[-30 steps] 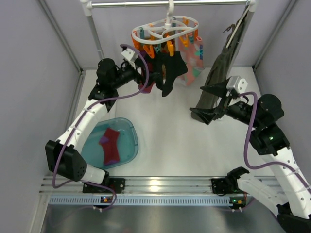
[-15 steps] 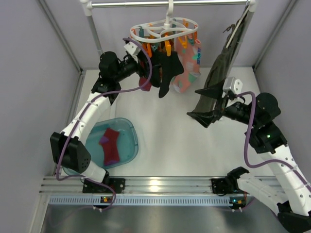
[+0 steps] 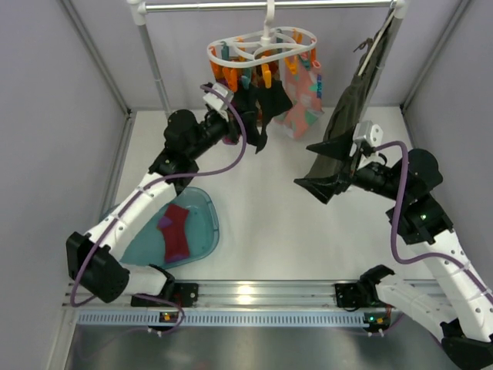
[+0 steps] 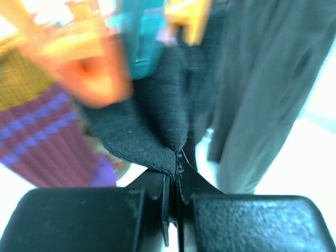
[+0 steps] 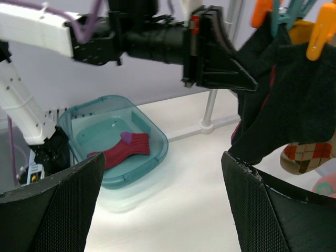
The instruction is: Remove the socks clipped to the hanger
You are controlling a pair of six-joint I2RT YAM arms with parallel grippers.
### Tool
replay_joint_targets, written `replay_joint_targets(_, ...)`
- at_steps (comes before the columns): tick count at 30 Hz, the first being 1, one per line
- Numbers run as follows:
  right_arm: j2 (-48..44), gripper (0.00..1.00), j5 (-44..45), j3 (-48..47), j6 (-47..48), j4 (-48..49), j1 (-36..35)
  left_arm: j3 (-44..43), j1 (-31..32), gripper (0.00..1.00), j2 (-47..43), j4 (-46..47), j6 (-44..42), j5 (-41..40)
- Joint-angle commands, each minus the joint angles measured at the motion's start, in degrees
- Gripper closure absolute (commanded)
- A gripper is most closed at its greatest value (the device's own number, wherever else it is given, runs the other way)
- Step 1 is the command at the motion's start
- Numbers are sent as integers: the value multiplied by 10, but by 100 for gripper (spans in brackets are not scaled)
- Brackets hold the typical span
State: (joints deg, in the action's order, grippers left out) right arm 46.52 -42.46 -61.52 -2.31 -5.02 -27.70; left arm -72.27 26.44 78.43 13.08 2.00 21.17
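Observation:
The white hanger (image 3: 262, 45) hangs from the rail by its hook, with orange and teal clips. Clipped to it are a black sock (image 3: 264, 104), a pink patterned sock (image 3: 305, 96) and a maroon striped sock (image 4: 42, 149). My left gripper (image 3: 243, 117) is shut on the black sock's side edge; the fabric is pinched between its fingertips (image 4: 157, 184), just below an orange clip (image 4: 100, 71) and a teal clip (image 4: 147, 47). My right gripper (image 3: 313, 165) stands open and empty in mid-air to the right of the socks, facing them.
A teal bin (image 3: 209, 231) at the front left holds a red sock (image 3: 176, 231). A long dark olive garment (image 3: 350, 108) hangs on a slim hanger right of the socks, just behind my right gripper. A rail post (image 3: 158, 77) stands behind the left arm.
My left gripper was open beside the socks and has shut on the black sock. The left arm has shifted right and lower. The hanger has swung a little; the right arm has barely moved.

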Motion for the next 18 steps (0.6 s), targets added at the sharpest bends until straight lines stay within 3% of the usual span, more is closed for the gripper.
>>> replay_joint_targets(1,-16,13,65,-28,-47,36,-11,20,62,100,-55,47,9,-157)
replay_joint_targets(8,4,12,255,-98,-101,-61,-11,-10,256,100,-28,47,-15,-399)
replay_joint_targets(11,22,17,252,-121,-66,-59,-11,-29,300,100,8,46,-33,-420)
replay_joint_targets(18,162,29,244,-285,-1,-150,-10,2,308,100,-15,46,5,-431)
